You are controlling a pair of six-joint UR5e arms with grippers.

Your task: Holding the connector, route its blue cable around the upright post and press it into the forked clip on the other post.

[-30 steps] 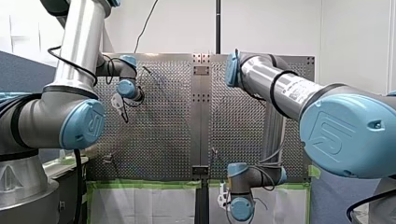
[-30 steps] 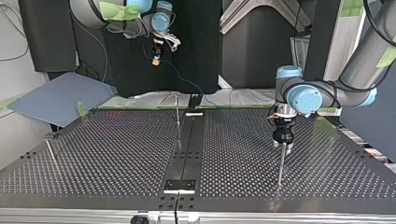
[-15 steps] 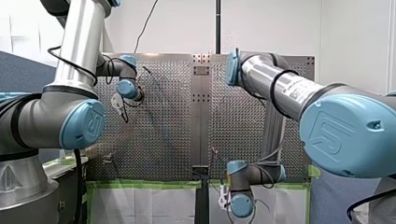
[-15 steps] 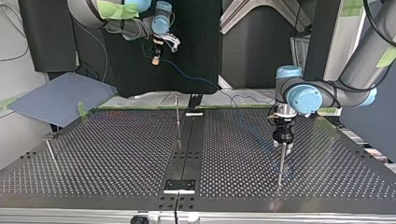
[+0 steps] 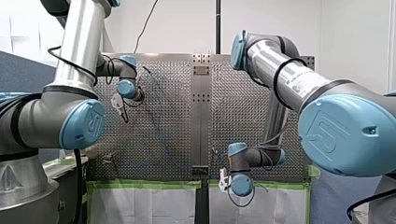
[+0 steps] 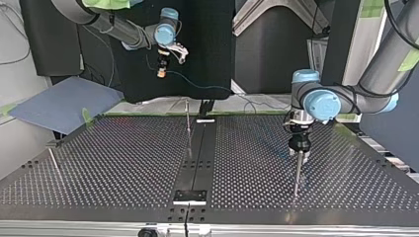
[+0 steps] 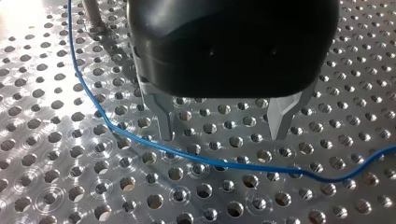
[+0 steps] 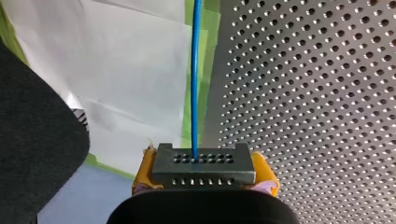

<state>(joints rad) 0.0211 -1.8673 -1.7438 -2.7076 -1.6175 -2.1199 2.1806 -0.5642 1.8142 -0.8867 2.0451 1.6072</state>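
Clearly the routing step is only beginning: my right gripper (image 8: 204, 179) is clamped, with yellow pads (image 8: 142, 175) on either side, on the dark grey rectangular connector (image 8: 204, 164). It holds the connector high in the air, above and beyond the thin upright metal post (image 6: 188, 118) beside the dark central strip of the perforated metal table (image 6: 123, 163). From the connector the thin blue cable (image 8: 194, 70) runs off slack and then lies in a loose curve on the table just ahead of my left gripper (image 7: 224, 133), whose metal fingers are apart with nothing between them. That gripper hovers low, well apart from the central post toward the top view's right, just behind a second slim post (image 6: 297, 173). No cable looks wrapped round either post, and I cannot tell which one carries the forked clip. Next, I judge, the connector must come down and sweep round the post, taking up slack before the cable is pushed into the fork.
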